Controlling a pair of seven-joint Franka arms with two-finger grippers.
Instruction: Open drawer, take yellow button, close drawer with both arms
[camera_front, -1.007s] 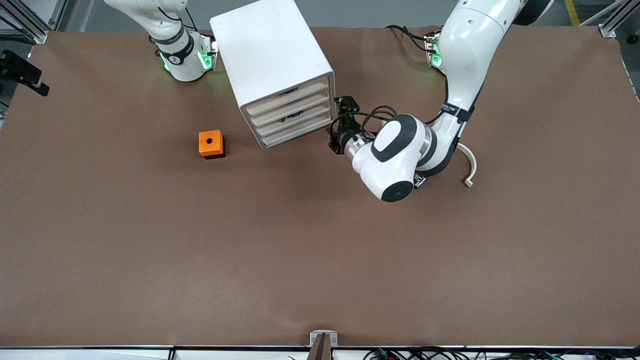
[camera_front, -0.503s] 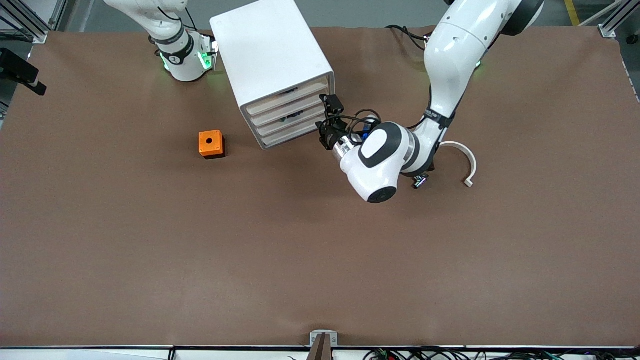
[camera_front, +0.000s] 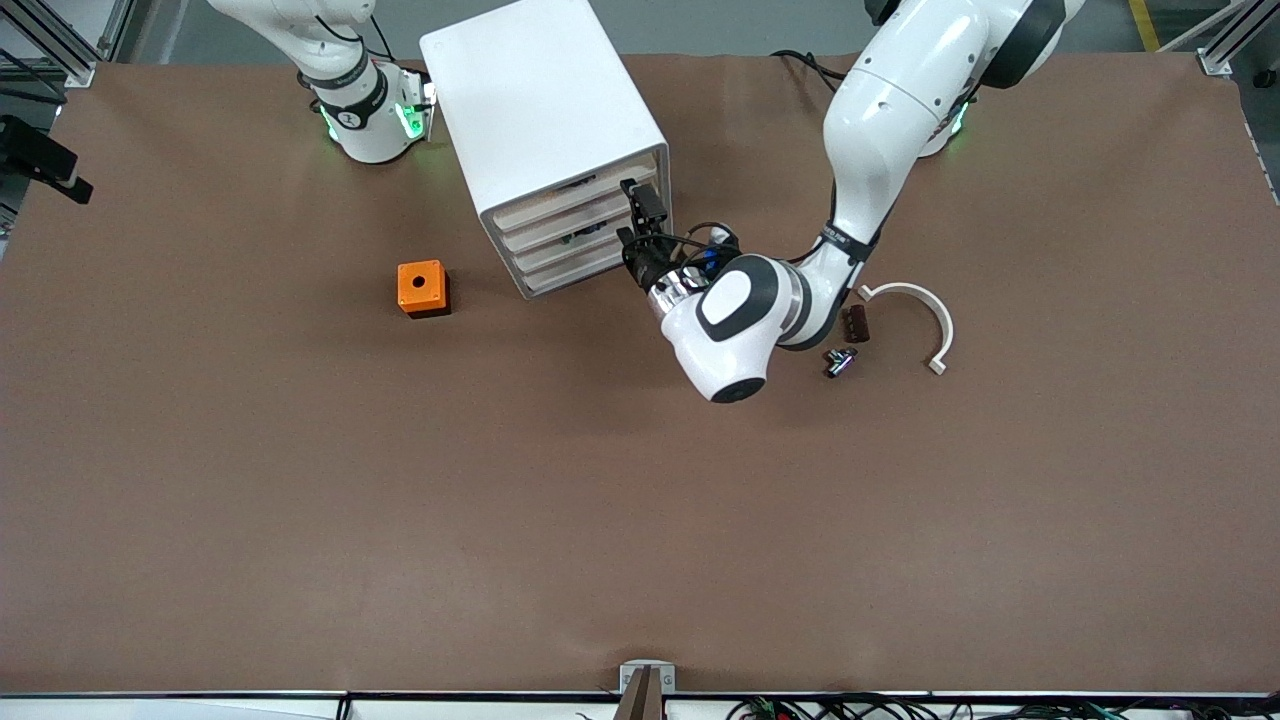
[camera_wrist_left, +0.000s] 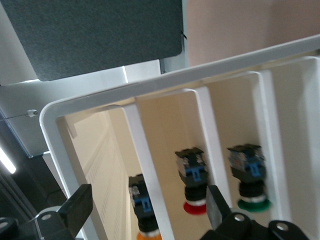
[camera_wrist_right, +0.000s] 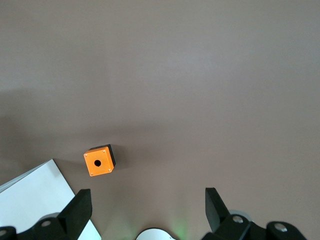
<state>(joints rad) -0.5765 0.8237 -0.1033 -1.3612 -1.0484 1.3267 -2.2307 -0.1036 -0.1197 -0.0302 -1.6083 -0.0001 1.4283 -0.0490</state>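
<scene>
The white cabinet (camera_front: 540, 120) stands near the robots' bases, and its uppermost drawer (camera_front: 560, 200) sits flush with the three below. My left gripper (camera_front: 628, 240) is right at the drawer fronts, at the edge toward the left arm's end. In the left wrist view it (camera_wrist_left: 147, 215) is open, its fingers (camera_wrist_left: 75, 210) spread across the drawer openings. The button (camera_wrist_left: 142, 200), with a dark body and an orange cap, shows inside the outermost opening, between the fingers. My right gripper (camera_wrist_right: 145, 212) is open and empty, high over the table by the right arm's base.
Red-capped (camera_wrist_left: 195, 200) and green-capped (camera_wrist_left: 252, 195) buttons sit in the neighbouring drawers. An orange cube with a hole (camera_front: 422, 288) lies beside the cabinet, also in the right wrist view (camera_wrist_right: 99, 161). A white curved piece (camera_front: 915, 305) and two small dark parts (camera_front: 840, 360) lie by the left arm.
My left arm has swung toward the cabinet, bringing its gripper from beside the cabinet to the drawer fronts and uncovering the small dark parts. The right arm has moved only slightly.
</scene>
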